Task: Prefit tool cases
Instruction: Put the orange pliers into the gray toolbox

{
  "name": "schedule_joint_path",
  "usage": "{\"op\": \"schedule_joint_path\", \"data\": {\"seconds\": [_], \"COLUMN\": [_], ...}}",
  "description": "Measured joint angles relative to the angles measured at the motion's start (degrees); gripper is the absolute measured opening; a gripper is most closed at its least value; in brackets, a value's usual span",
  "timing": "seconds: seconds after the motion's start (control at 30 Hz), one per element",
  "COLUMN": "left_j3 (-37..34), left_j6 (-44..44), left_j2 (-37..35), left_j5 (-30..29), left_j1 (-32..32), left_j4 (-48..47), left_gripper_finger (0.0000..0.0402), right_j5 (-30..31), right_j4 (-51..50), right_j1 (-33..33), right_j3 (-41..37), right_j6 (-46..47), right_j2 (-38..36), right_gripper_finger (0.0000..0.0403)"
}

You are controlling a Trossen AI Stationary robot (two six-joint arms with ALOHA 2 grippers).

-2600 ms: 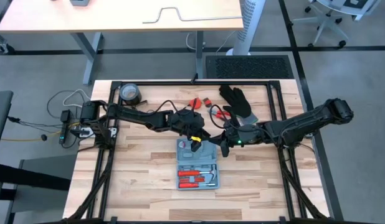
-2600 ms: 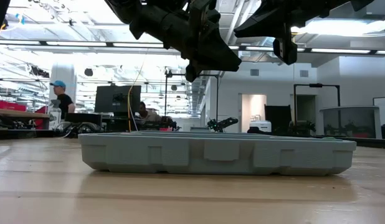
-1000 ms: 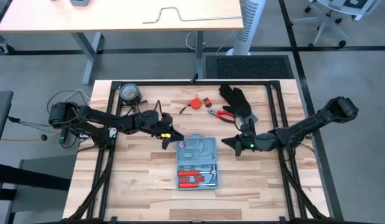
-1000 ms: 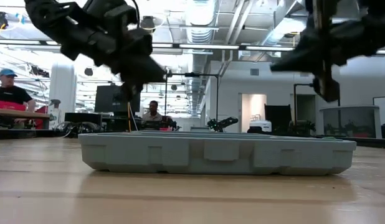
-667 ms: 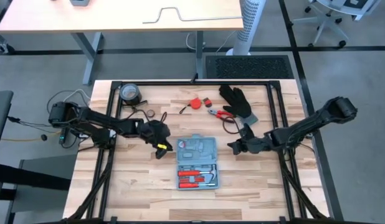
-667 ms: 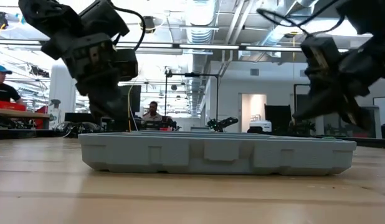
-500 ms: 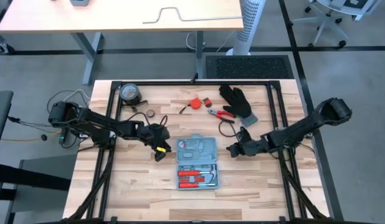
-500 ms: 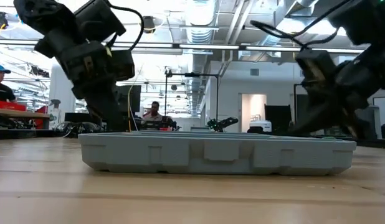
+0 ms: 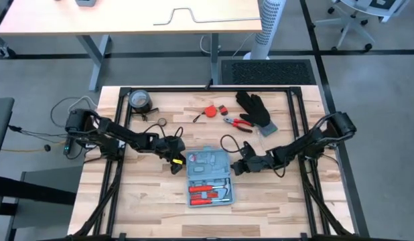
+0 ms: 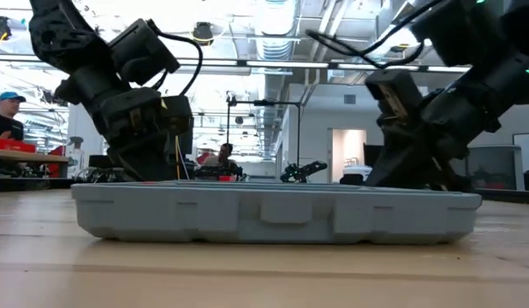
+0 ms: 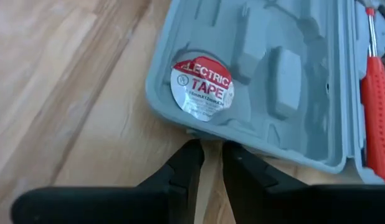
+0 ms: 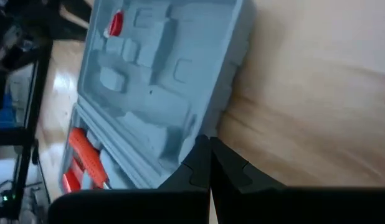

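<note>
Currently the flat light-blue plastic tool case with rounded corners lies open near the middle of the wooden worktop; its upper half shows grey-blue moulded slots and a roll labelled electric tape, its lower half holds red-handled tools; the left tool sits low at the case's left edge with its fingers nearly together and clamped on nothing; the right tool sits low at the case's right edge, fingers pressed together and likewise empty. To square the case well, both tools should probably press level against opposite walls at equal height; uneven pressure is likely to rotate the case or tilt one side off the worktop. Around it lie a black glove, red-handled pliers, a small red item and a dark tape roll, all well apart from the case; a loose black cable near the right tool could snag.
</note>
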Motion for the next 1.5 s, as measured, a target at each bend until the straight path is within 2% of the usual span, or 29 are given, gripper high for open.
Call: {"op": "schedule_joint_path", "data": {"seconds": [0.37, 0.53, 0.73, 0.93, 1.1, 1.27, 1.37, 1.5], "left_j3": [2.62, 3.01, 3.29, 3.24, 3.24, 3.18, 3.16, 3.13], "left_j6": [4.80, 7.53, 7.76, 7.86, 7.39, 7.42, 7.40, 7.42], "left_j2": [2.75, 2.72, 2.58, 0.98, 0.15, 0.22, 0.22, 0.22], "left_j5": [1.22, 0.03, 5.04, 8.40, 11.04, 11.54, 11.81, 11.76], "left_j1": [5.07, 9.43, 13.06, 12.67, 11.58, 9.08, 7.43, 5.53], "left_j4": [1.63, 1.17, -1.41, -2.46, -1.14, -1.36, -1.41, -1.41], "left_gripper_finger": [0.0065, 0.0065, 0.0065, 0.0065, 0.0066, 0.0066, 0.0066, 0.0066], "right_j5": [-1.55, -7.13, -7.19, -5.83, -1.16, -0.68, -0.66, -0.68], "right_j4": [-9.45, -9.51, -9.44, -13.05, -21.22, -30.46, -35.14, -34.47], "right_j1": [-5.65, -8.67, -7.72, -5.82, -4.38, -5.18, -5.75, -6.36], "right_j3": [2.80, 2.90, 3.02, 3.06, 3.02, 3.02, 3.02, 3.02], "right_j6": [-3.58, -6.61, -6.73, -5.09, -3.71, -4.08, -4.10, -4.10], "right_j2": [-0.76, -0.84, -0.84, -2.70, -8.92, -13.98, -14.77, -13.88], "right_gripper_finger": [0.0006, 0.0006, 0.0006, 0.0006, 0.0006, 0.0006, 0.0006, 0.0006]}}
